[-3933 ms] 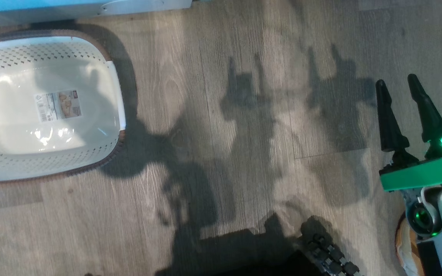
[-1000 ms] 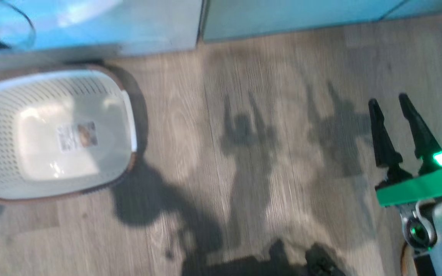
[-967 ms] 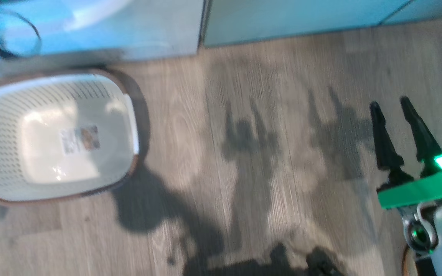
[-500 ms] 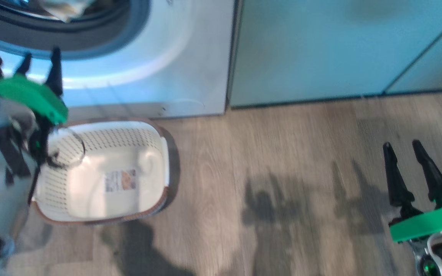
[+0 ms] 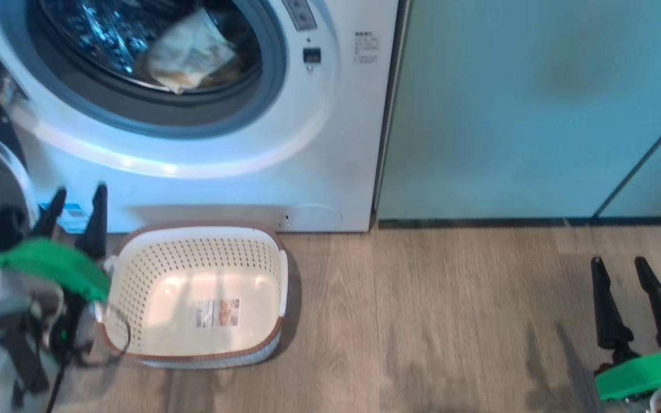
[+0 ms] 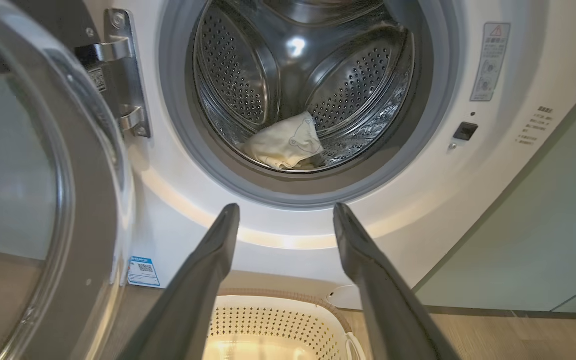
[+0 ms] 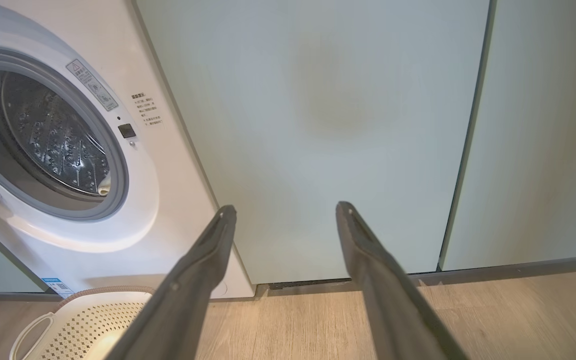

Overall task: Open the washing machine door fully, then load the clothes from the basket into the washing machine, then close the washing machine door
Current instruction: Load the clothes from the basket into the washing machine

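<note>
At nine o'clock the round black-rimmed glass washing machine door [image 6: 18, 175] stands swung open; the left jaws, spread, hover at eight o'clock, just beside the cream perforated plastic basket [image 5: 193, 258] (on the wood floor [image 5: 451, 315], seven o'clock). Pale cream clothes [image 5: 190, 54] lie in the steel drum [image 5: 95, 28] of the big white washing machine [image 5: 330, 143], at eleven. At four o'clock, the right jaws are spread.

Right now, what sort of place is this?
Probably a home laundry corner, or a mock-up of one: a white front-loading washing machine with clothes inside, a perforated basket on the wood-look floor before it, and pale green cabinet panels alongside.
</note>
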`<state>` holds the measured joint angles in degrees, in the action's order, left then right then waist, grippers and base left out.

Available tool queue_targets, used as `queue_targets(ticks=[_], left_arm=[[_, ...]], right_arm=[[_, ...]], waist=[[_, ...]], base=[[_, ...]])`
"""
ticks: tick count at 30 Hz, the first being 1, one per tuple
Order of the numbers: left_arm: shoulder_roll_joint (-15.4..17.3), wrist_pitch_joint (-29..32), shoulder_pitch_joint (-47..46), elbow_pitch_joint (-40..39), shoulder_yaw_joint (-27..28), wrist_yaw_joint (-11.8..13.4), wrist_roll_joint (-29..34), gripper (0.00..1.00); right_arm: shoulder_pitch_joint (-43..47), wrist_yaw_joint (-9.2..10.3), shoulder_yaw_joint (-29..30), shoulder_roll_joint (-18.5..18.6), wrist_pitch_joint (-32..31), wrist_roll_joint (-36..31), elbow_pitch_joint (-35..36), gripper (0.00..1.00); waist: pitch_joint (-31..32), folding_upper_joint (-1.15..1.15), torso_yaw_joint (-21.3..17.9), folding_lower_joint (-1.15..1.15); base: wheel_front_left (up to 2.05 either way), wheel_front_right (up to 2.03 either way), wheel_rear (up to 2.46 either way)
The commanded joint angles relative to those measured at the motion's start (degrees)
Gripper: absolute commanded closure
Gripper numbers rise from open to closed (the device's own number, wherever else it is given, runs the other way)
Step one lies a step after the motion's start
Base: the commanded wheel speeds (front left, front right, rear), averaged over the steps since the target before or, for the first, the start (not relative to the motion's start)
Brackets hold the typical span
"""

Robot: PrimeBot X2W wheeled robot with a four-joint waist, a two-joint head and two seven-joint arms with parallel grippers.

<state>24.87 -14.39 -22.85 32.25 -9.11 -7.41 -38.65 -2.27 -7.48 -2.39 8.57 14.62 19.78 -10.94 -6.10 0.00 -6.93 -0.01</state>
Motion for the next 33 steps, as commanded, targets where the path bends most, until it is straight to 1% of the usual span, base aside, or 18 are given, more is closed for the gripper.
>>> queue_targets(ticks=[1,6,14,21,24,30,33], left_arm=[[2.3,-0.6,-0.2,-2.7,3.5,-0.1,1.1,0.0],[0.8,-0.6,8.4,-8.4,8.1,-0.1,3.1,0.0],[-2.2,-0.6,17.3,-14.2,12.2,-0.1,7.4,0.0],[-4.7,-0.6,19.4,-17.0,14.2,-0.1,10.2,0.0],[-5.0,-0.6,20.0,-18.1,14.4,-0.1,11.7,0.0],[-6.2,-0.6,20.6,-19.0,15.7,-0.1,12.5,0.0],[-6.3,-0.6,20.7,-19.2,15.6,-0.1,12.9,0.0]], right_arm=[[-0.4,-0.01,-0.7,0.5,0.4,-0.4,1.5,0.0],[0.9,-0.01,-0.3,0.5,0.4,-0.4,1.5,0.0],[2.3,-0.01,-0.1,0.8,0.4,-0.2,1.7,0.0],[3.0,-0.01,0.0,0.8,0.4,-0.1,1.6,0.0],[3.1,-0.01,-0.1,0.8,0.4,0.0,1.4,0.0],[3.3,-0.01,-0.5,0.9,0.4,0.0,1.3,0.0],[3.3,-0.01,-0.5,1.0,0.4,0.0,1.2,0.0]], waist=[[1.5,0.0,0.6,0.01],[3.4,0.0,0.6,0.01],[5.1,0.0,0.9,0.01],[5.8,0.0,1.4,0.01],[6.3,0.0,1.3,0.01],[6.8,0.0,1.0,0.01],[6.9,0.0,1.0,0.01]], base=[[0.0,0.0,0.0],[0.0,0.0,0.0],[0.0,0.0,0.0],[0.0,0.0,0.0],[0.0,0.0,0.0],[0.0,0.0,0.0],[0.0,0.0,0.0]])
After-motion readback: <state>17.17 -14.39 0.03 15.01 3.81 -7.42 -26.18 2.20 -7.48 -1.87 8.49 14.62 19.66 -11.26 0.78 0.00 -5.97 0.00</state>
